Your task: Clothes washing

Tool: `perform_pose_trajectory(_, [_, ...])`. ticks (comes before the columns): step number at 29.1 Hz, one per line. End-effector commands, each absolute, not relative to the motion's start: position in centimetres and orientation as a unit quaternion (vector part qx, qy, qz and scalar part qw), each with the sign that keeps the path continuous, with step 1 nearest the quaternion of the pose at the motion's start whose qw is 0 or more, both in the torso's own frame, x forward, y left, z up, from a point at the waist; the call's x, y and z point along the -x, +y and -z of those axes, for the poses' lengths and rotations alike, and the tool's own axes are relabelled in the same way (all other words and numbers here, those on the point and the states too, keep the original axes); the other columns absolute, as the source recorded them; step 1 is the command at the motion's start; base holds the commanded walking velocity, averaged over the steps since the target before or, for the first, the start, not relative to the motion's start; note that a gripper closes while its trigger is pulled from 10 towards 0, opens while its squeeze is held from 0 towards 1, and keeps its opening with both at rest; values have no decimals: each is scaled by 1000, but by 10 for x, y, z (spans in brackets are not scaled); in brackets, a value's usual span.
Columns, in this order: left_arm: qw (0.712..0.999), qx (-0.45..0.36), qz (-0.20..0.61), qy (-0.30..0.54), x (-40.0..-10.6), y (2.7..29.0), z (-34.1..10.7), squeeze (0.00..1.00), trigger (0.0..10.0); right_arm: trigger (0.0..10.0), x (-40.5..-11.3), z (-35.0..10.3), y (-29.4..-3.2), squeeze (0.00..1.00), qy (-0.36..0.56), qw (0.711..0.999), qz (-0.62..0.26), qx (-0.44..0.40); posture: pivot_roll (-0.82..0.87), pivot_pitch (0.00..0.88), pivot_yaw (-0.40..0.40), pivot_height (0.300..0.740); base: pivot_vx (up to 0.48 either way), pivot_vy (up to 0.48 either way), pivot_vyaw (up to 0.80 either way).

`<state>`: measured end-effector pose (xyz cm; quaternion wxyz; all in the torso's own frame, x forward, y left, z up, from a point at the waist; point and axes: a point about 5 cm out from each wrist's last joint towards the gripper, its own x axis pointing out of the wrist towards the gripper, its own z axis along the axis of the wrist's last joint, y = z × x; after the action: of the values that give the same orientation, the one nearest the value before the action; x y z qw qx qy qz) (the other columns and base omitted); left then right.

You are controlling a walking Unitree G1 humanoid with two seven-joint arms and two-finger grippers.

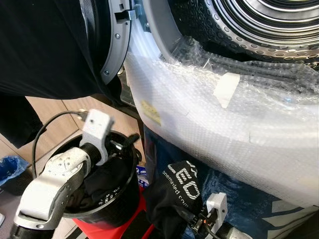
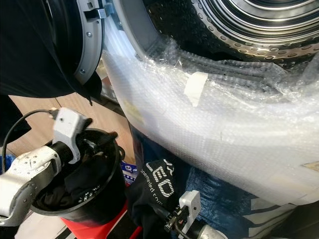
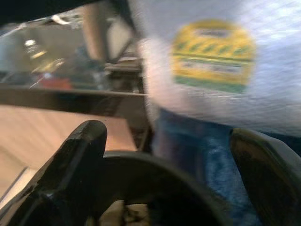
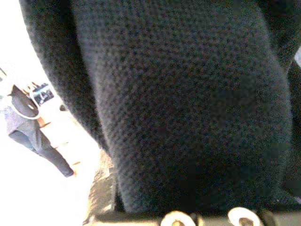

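Observation:
The washing machine's steel drum [image 1: 259, 25] stands open at the upper right, and bubble wrap [image 1: 209, 119] covers the front below its mouth. A black bucket [image 1: 122, 191] at the lower left holds dark clothes [image 1: 104, 181]. My left gripper [image 1: 123, 144] hovers open over the bucket's far rim; in the left wrist view its fingers [image 3: 87, 146] straddle that rim. A black garment with white lettering [image 1: 177, 191] bunches up beside the bucket, right in front of my right wrist [image 1: 215, 206]. The same black knit cloth [image 4: 178, 103] covers my right gripper's end.
The washer door's grey ring [image 1: 115, 45] hangs open at the upper left, over a wooden floor [image 1: 55, 119]. A red base [image 1: 99, 226] lies under the bucket. Blue fabric [image 1: 244, 199] sits below the washer front. A person [image 4: 28, 122] stands far off.

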<state>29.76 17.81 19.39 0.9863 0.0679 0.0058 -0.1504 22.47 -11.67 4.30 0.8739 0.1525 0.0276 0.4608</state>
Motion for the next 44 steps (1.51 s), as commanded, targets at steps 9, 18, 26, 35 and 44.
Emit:
perform_pose_trajectory(9, [996, -67, 65, -8, -296, 207, -158, 0, 10000, 0, -204, -86, -117, 0, -40, 827, -539, -154, 197, 147, 106, 740, 0, 0, 0])
perform_pose_trajectory(18, [996, -50, 74, -28, -294, 201, -148, 0, 10000, 0, -195, -130, -112, 0, -105, 807, -558, -164, 192, 148, 99, 740, 0, 0, 0])
perform_pose_trajectory(26, [994, -45, 90, -36, -296, 194, -145, 0, 10000, 0, -193, -184, -102, 0, -199, 769, -577, -190, 178, 145, 100, 740, 0, 0, 0])
perform_pose_trajectory(35, [993, -57, 105, -26, -294, 189, -135, 0, 10000, 0, -217, -245, -105, 0, -289, 755, -555, -194, 170, 138, 99, 740, 0, 0, 0])
perform_pose_trajectory(44, [992, -56, 116, -16, -291, 184, -126, 0, 10000, 0, -244, -306, -108, 0, -385, 747, -500, -211, 172, 130, 87, 740, 0, 0, 0])
